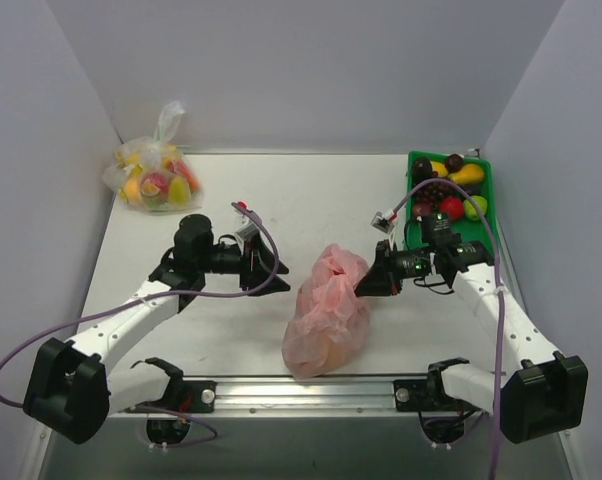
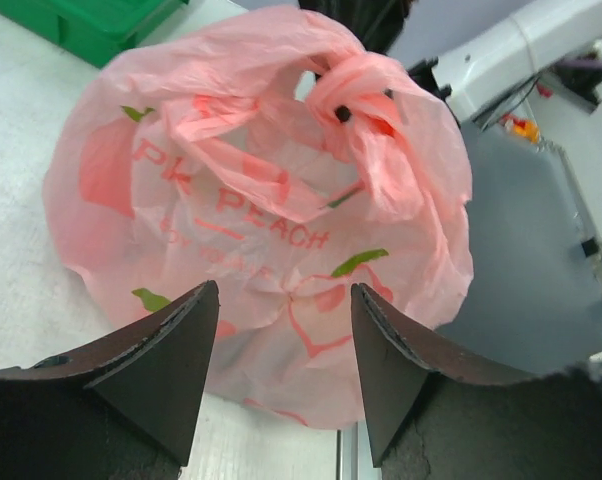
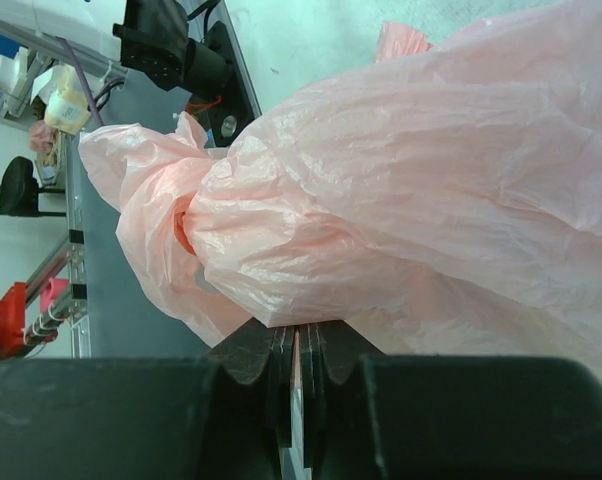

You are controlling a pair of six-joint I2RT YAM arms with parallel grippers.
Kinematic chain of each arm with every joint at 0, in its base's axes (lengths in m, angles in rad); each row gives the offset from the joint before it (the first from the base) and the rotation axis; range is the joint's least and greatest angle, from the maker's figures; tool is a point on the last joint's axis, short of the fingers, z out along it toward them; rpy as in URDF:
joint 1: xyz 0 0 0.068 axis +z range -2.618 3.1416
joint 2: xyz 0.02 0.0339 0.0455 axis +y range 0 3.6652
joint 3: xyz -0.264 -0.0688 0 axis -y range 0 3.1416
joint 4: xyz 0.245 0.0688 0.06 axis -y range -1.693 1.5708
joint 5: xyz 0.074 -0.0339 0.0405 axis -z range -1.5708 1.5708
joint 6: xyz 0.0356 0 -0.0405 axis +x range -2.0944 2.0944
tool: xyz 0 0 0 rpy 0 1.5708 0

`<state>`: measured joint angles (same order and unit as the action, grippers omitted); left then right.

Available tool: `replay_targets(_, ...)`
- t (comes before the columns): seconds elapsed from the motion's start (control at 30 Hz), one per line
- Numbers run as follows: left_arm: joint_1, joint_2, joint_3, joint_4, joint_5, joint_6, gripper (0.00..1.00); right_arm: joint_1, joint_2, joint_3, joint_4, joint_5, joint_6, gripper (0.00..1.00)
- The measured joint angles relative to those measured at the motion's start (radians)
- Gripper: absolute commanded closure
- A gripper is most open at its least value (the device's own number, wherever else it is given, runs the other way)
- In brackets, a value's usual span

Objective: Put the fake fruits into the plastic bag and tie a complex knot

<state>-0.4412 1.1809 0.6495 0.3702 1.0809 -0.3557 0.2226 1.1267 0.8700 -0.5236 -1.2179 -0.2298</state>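
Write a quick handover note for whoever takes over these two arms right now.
Left pincer: open, facing the pink bag, not touching it.
Right pincer: shut on a fold of bag film.
The bag lies mid-table, orange shapes showing through; its handles are bunched into a knot.
Several fake fruits sit in the green tray.
To do: check the knot holds, probably tighten, release.

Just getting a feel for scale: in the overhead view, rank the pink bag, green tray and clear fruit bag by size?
1. pink bag, clearly largest.
2 and 3. green tray and clear fruit bag look close; the right arm hides part of the tray, so I won't rank them.
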Motion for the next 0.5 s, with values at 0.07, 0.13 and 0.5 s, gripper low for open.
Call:
replay_targets(0.07, -0.036, -0.037, 0.045, -0.18, -0.02, 0.144, 0.36, 0.001, 0.004, 0.0, 0.0, 0.003, -0.006, 1.0)
replay_targets(0.13, -0.093, -0.057, 0.076, -0.313, -0.061, 0.256, 0.35, 0.001, 0.007, 0.0, 0.0, 0.006, -0.009, 1.0)
replay_targets(0.5, -0.269, -0.024, 0.178, -0.532, -0.307, 0.492, 0.39, 0.016, 0.025, 0.023, 0.0, 0.017, -0.015, 1.0)
